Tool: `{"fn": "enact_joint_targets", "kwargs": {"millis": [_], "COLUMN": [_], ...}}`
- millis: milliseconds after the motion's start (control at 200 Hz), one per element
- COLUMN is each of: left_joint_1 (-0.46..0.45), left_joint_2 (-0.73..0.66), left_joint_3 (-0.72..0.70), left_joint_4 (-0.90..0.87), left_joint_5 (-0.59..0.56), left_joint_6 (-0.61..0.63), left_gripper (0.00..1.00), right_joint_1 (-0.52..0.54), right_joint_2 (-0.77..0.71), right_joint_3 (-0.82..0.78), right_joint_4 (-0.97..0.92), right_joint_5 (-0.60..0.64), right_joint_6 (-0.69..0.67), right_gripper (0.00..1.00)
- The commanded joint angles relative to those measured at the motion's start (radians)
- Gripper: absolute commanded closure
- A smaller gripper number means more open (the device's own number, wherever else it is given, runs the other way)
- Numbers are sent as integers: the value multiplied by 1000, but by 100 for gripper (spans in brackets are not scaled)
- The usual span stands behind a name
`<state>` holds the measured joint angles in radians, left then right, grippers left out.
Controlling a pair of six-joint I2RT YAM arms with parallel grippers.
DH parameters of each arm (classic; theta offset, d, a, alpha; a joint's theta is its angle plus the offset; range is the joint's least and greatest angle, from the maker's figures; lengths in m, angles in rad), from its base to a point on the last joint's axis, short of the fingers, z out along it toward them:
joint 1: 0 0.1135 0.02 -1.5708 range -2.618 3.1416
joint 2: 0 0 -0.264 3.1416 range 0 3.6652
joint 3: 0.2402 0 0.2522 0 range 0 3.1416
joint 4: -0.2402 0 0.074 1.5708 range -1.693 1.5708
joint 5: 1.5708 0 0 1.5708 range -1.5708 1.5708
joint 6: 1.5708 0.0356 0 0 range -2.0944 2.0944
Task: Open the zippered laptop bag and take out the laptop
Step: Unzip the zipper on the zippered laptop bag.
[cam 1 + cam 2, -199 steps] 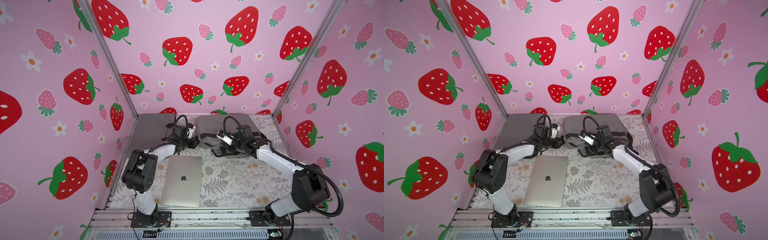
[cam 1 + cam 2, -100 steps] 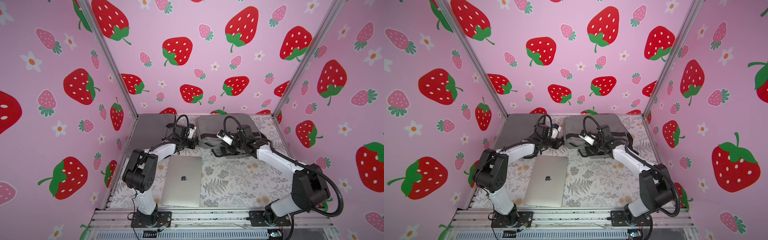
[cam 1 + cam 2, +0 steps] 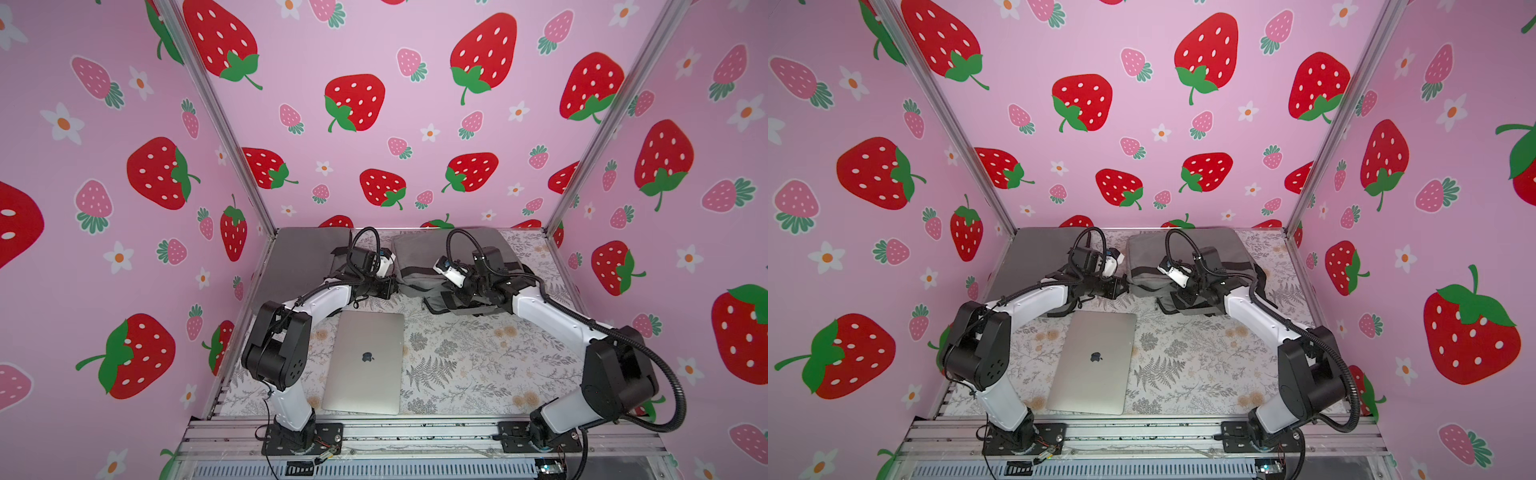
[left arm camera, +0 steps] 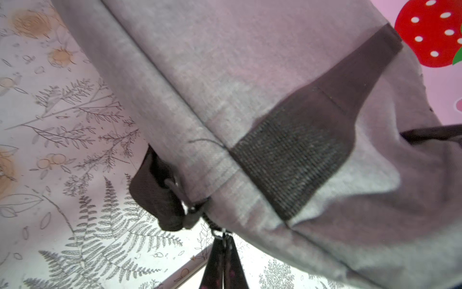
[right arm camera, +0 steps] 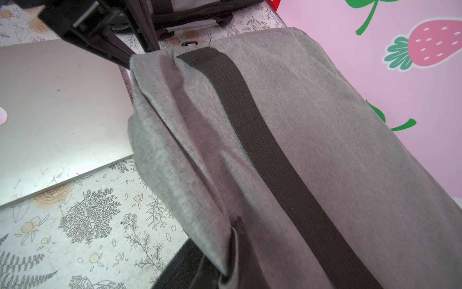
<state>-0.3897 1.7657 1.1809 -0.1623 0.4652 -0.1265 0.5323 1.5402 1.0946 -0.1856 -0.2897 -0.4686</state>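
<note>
The grey laptop bag lies at the back middle of the table in both top views. A silver laptop lies flat and closed on the cloth in front, outside the bag, and its lid shows in the right wrist view. My left gripper is at the bag's left front corner, shut on the metal zipper pull. My right gripper is at the bag's front edge, shut on a fold of the bag's grey fabric. Black webbing runs across the bag.
A flat dark grey pad lies at the back left, partly under my left arm. The bag's black shoulder strap and pad trail in front of it. Pink strawberry walls close three sides. An aluminium rail carries both arm bases.
My left gripper's jaws have closed the last bit onto the zipper pull. Both arms, the bag and the laptop stay where they were.
</note>
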Motion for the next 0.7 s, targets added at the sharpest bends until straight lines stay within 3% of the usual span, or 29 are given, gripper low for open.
{"fn": "enact_joint_targets", "kwargs": {"millis": [0,545,695], "left_joint_1": [-37,-205,-234], "left_joint_2": [-37,-87,-70], "left_joint_3": [42,40,56], "left_joint_4": [-89,-115,-55], "left_joint_5": [66,152,178], "left_joint_6": [28,-35,-93], "left_gripper": [100,100,100], "right_joint_1": [0,8,9], "right_joint_2": [14,35,31], "right_joint_3": [50,47,38], "right_joint_4": [63,56,62], "right_joint_5": [20,8,-20], "right_joint_6": [15,25,41], "right_gripper": [100,100,100]}}
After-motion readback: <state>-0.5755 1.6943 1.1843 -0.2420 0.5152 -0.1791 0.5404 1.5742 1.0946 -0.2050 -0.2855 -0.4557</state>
